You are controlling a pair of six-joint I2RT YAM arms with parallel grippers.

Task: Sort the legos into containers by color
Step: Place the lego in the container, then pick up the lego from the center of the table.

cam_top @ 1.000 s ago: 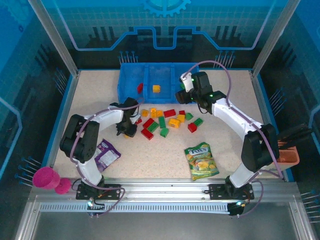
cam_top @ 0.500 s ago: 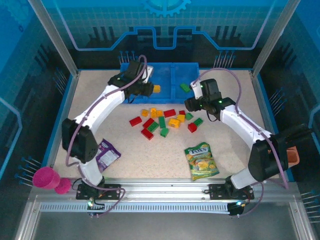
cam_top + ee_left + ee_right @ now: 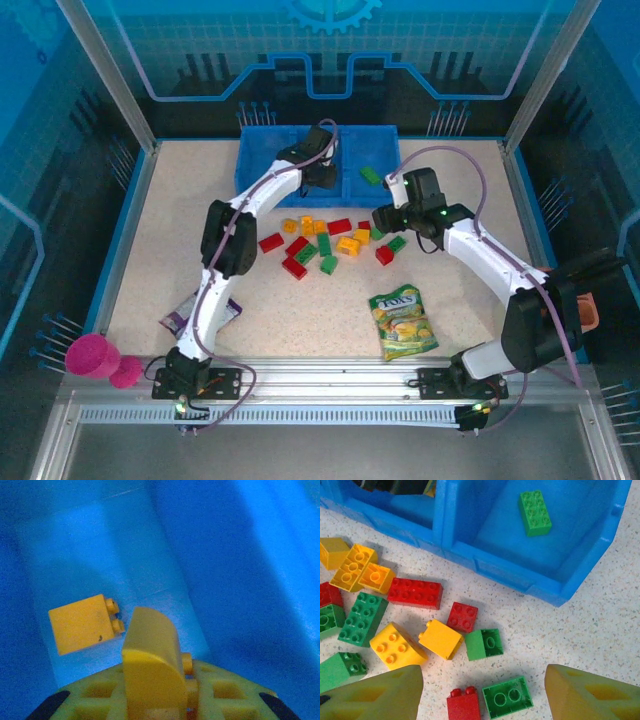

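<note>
Left tool moved over tray, clenching yellow brick, right tool released, bag reads FOX'S

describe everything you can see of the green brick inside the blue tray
The green brick is glossy plastic, rectangular, with two rows of studs facing up. It lies flat and alone on the floor of the right end compartment of the blue tray, diagonal to the walls and apart from them.
</note>
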